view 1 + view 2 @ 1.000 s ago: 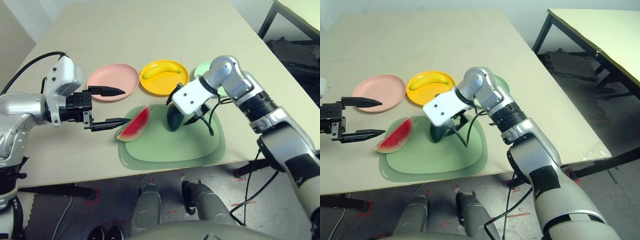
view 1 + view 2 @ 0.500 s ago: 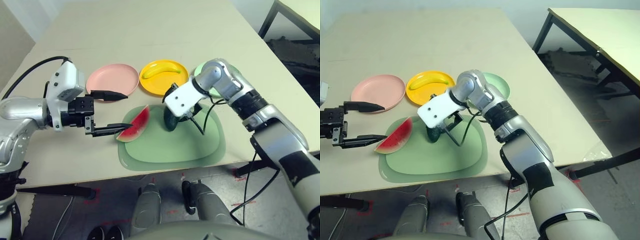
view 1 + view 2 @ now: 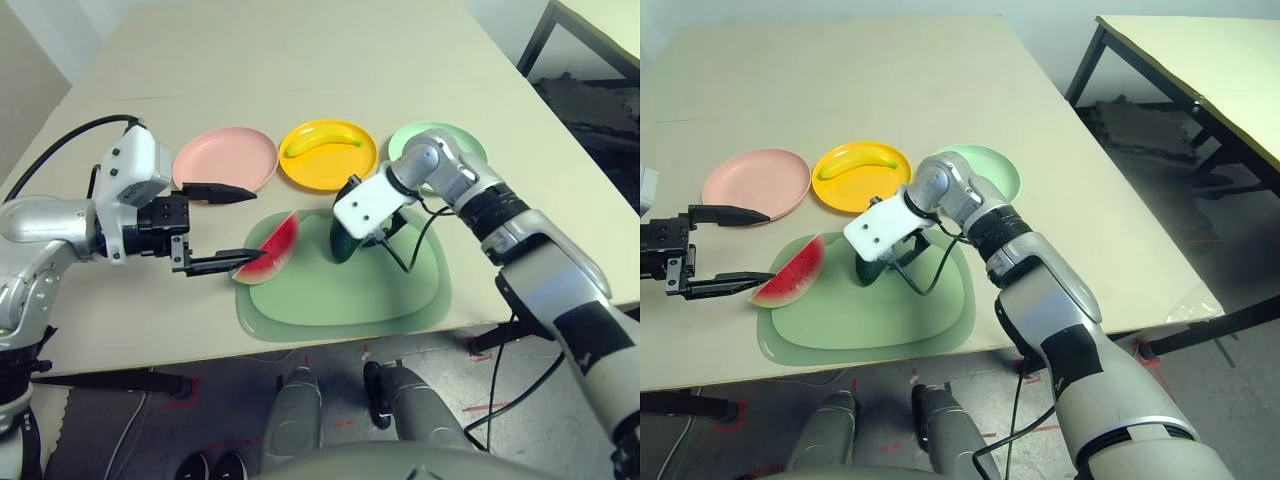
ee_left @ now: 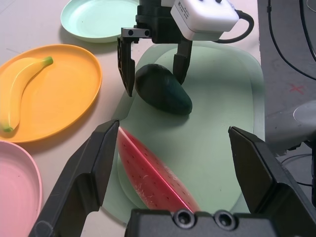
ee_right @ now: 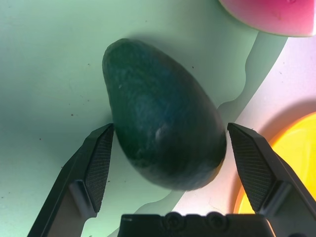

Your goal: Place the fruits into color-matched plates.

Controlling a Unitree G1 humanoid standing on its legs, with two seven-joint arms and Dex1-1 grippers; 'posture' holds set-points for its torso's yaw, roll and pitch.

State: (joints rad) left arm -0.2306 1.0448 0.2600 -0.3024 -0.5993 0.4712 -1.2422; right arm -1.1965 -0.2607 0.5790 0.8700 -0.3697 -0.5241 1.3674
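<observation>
A red watermelon wedge (image 3: 268,250) lies on the left edge of a pale green mat (image 3: 340,295). My left gripper (image 3: 250,222) is open beside it, its lower finger at the wedge's near end. A dark green avocado (image 5: 163,133) lies on the mat, and my right gripper (image 4: 154,85) is open with one finger on each side of it. The yellow banana (image 3: 322,140) rests in the yellow plate (image 3: 300,170). To its left sits the pink plate (image 3: 225,162) with nothing in it. My right arm partly hides the mint green plate (image 3: 455,137).
The three plates stand in a row behind the mat. Cables hang from both wrists, the right one looping over the mat (image 3: 405,255). The table's front edge runs just below the mat. A second table (image 3: 1200,70) stands off to the right.
My right gripper has shifted left and come down around the avocado. My left gripper has edged a little closer to the watermelon wedge. The fruits lie where they were.
</observation>
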